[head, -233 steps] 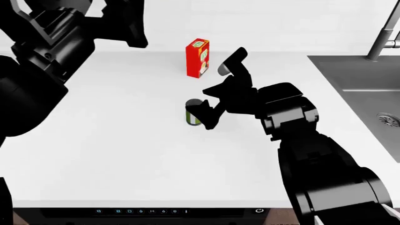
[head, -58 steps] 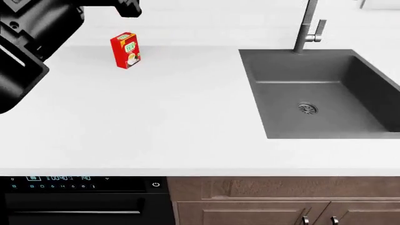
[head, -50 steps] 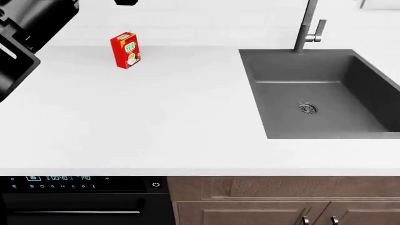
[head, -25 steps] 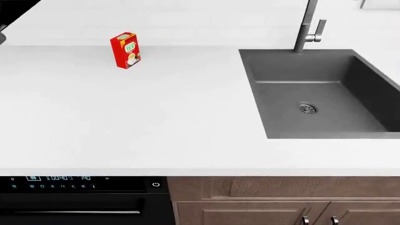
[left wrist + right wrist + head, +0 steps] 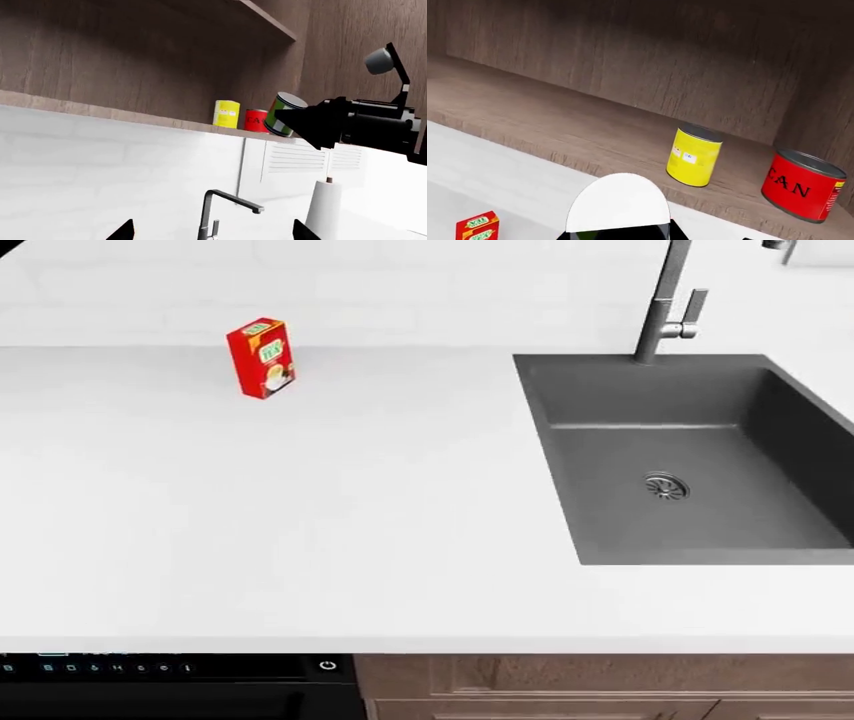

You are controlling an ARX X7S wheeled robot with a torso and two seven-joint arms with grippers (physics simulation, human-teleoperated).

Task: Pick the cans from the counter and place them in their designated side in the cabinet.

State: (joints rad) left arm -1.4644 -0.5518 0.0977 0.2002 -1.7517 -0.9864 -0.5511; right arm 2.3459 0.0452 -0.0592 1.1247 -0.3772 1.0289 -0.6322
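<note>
The yellow can (image 5: 693,155) stands on the cabinet shelf (image 5: 554,125), next to a red can (image 5: 800,185) marked CAN. My right gripper (image 5: 618,234) is shut on the green can (image 5: 618,202) and holds it just in front of the shelf edge. The left wrist view shows the green can (image 5: 287,114) tilted in the right gripper (image 5: 313,124), beside the yellow can (image 5: 226,114) and the red can (image 5: 255,120). My left gripper (image 5: 213,234) is open and empty, its fingertips (image 5: 123,231) far apart. Neither gripper shows in the head view. No can stands on the counter (image 5: 334,510).
A red tea box (image 5: 259,357) stands at the back left of the counter. The dark sink (image 5: 801,450) with its faucet (image 5: 663,310) lies at the right. A paper towel roll (image 5: 325,210) stands by the wall. A cabinet side wall (image 5: 820,115) rises right of the red can.
The green can has gone from the counter up to the cabinet shelf in my right gripper. My left arm has risen out of the head view. The head view has shifted slightly.
</note>
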